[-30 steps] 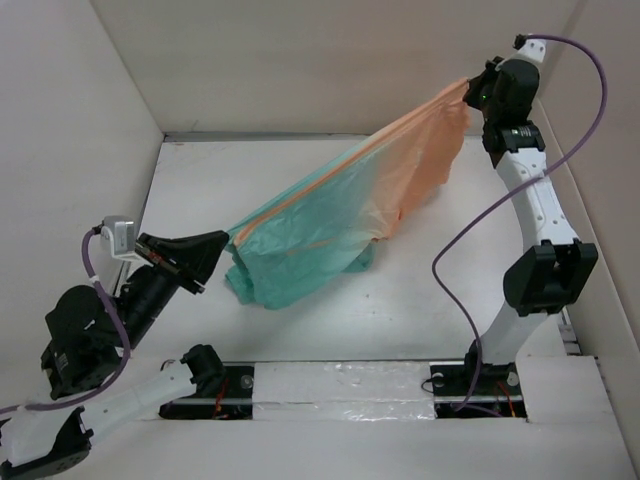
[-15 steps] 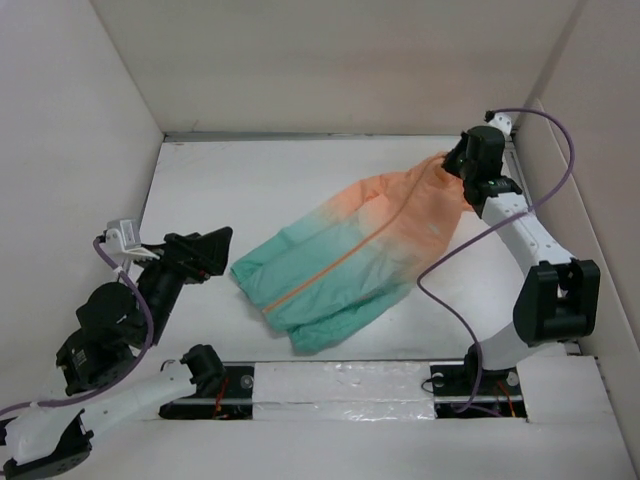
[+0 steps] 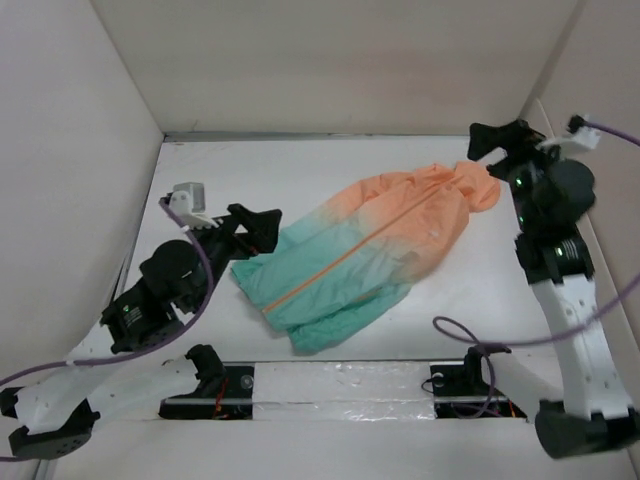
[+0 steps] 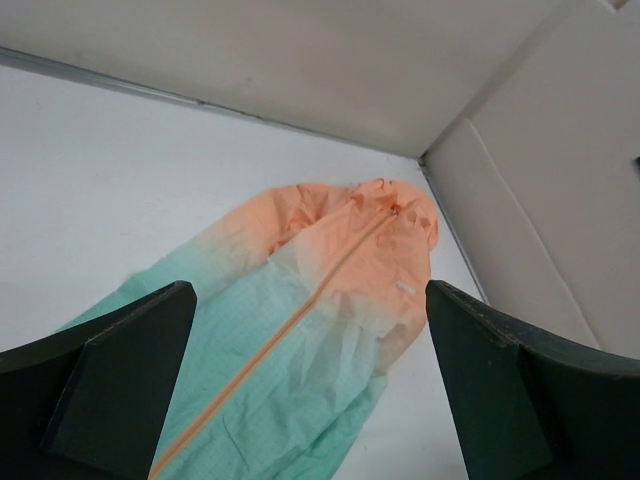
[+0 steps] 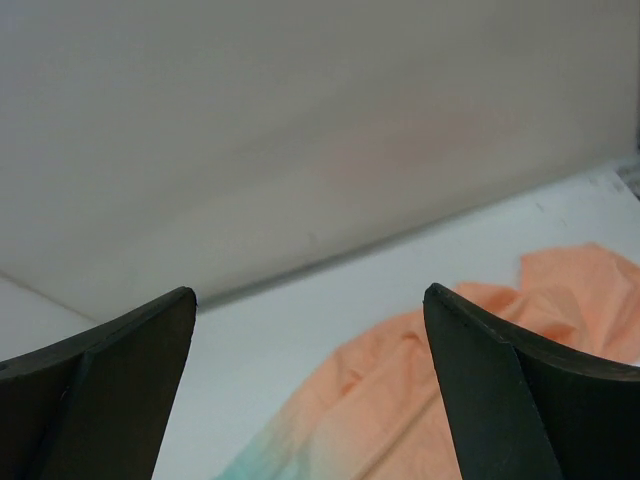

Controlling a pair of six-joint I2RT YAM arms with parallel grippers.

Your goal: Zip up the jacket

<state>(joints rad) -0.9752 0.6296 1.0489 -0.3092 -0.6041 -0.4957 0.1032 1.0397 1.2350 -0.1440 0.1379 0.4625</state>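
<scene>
Left pincer (image 3: 258, 226) and right pincer (image 3: 492, 138) both gape empty; the jacket (image 3: 360, 250) lies spread on the table (image 3: 260, 165), zipper (image 3: 340, 262) looking closed. We judge zipping done; next we just retreat.

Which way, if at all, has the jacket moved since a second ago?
Yes. The jacket dropped flat onto the table, no longer strung above it.

Soft even light, blurred right wrist background
</scene>
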